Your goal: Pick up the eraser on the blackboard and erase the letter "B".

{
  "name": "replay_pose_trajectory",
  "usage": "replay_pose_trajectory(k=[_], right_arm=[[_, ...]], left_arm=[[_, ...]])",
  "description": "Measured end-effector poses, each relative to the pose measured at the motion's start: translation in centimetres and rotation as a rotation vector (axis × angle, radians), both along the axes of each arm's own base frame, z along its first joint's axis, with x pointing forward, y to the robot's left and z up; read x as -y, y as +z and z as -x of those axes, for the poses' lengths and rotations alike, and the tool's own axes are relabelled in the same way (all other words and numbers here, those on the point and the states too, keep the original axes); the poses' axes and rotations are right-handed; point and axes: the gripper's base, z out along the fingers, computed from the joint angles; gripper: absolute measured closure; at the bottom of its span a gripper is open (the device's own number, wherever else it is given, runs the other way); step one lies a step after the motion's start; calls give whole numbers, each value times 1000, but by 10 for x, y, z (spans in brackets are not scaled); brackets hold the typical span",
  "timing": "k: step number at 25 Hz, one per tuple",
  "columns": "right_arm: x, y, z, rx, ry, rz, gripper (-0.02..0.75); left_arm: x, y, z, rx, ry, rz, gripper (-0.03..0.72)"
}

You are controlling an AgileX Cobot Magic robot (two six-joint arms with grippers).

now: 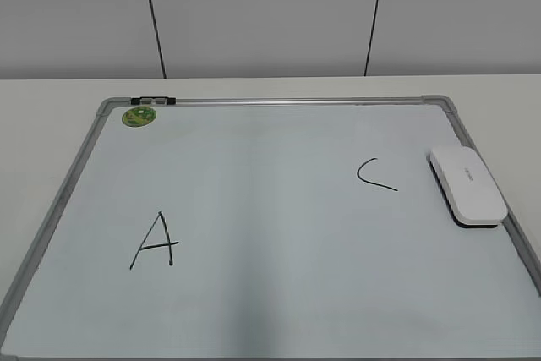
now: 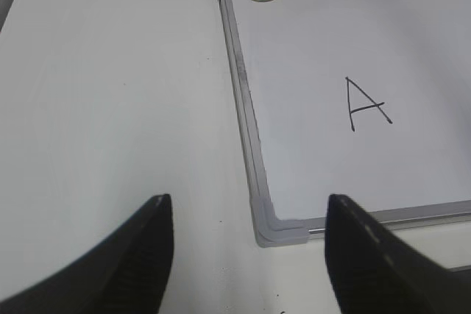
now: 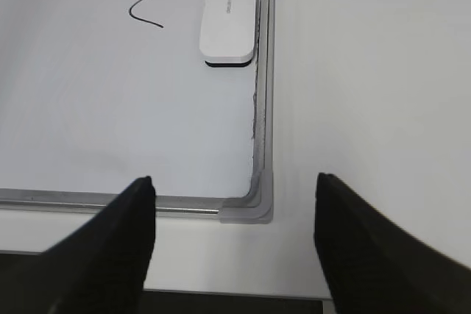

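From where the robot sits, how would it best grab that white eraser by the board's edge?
Probably from straight above with the right tool, which hangs open nearest it. The eraser lies flat on the blackboard beside the right frame, a long rounded block. Closing across its two long sides suits it: that is the narrow way, and the flat top gives no hold. The frame sits close, so finger room there looks tight.

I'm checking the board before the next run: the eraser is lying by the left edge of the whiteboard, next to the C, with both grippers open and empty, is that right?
Not quite. The eraser lies by the right edge of the blackboard, not the left; the exterior view shows it. The rest holds: it sits beside the C, and the left gripper and right gripper are open and empty.
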Motion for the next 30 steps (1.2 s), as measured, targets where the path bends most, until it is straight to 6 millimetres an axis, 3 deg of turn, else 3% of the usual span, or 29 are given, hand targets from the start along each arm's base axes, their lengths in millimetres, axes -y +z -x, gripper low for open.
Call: replay_pose_trajectory(k=[30], right_arm=[[1,-1,3,15,-1,7,237]], left_arm=[[4,-2,-1,5,-33,-18,216]])
